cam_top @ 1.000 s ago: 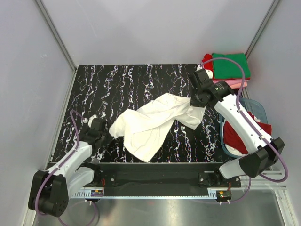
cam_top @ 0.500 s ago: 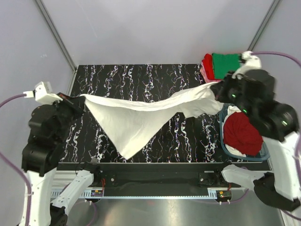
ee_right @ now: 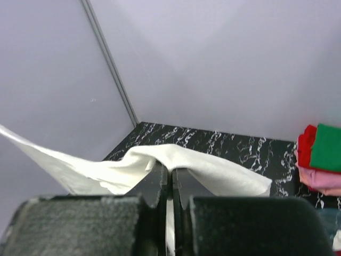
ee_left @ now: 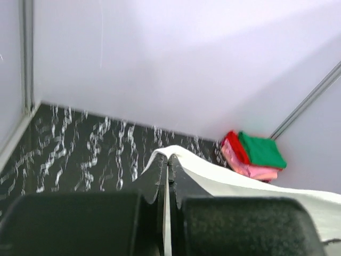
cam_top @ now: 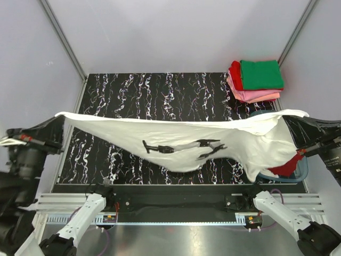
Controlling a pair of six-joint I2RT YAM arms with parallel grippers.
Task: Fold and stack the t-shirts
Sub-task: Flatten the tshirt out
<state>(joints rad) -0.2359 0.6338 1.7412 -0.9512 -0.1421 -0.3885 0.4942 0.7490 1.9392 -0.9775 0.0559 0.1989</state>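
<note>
A white t-shirt with a black robot-arm print (cam_top: 181,141) hangs stretched across the table, high above it. My left gripper (cam_top: 59,118) is shut on its left end, my right gripper (cam_top: 294,116) is shut on its right end. In the left wrist view the white cloth (ee_left: 213,176) runs out between the closed fingers (ee_left: 154,178). The right wrist view shows the same white cloth (ee_right: 160,160) draped over its closed fingers (ee_right: 184,184). A folded stack of t-shirts (cam_top: 254,81), green on top over red and pink, lies at the back right corner.
A blue-grey plastic tub (cam_top: 302,169) stands at the right edge, partly hidden by the hanging shirt, with red cloth (cam_top: 285,168) showing in it. The black marbled table (cam_top: 160,96) is bounded by grey walls on three sides.
Both arms have risen and spread far apart, lifting the white shirt off the table and pulling it taut. The robot-arm print now faces up.
</note>
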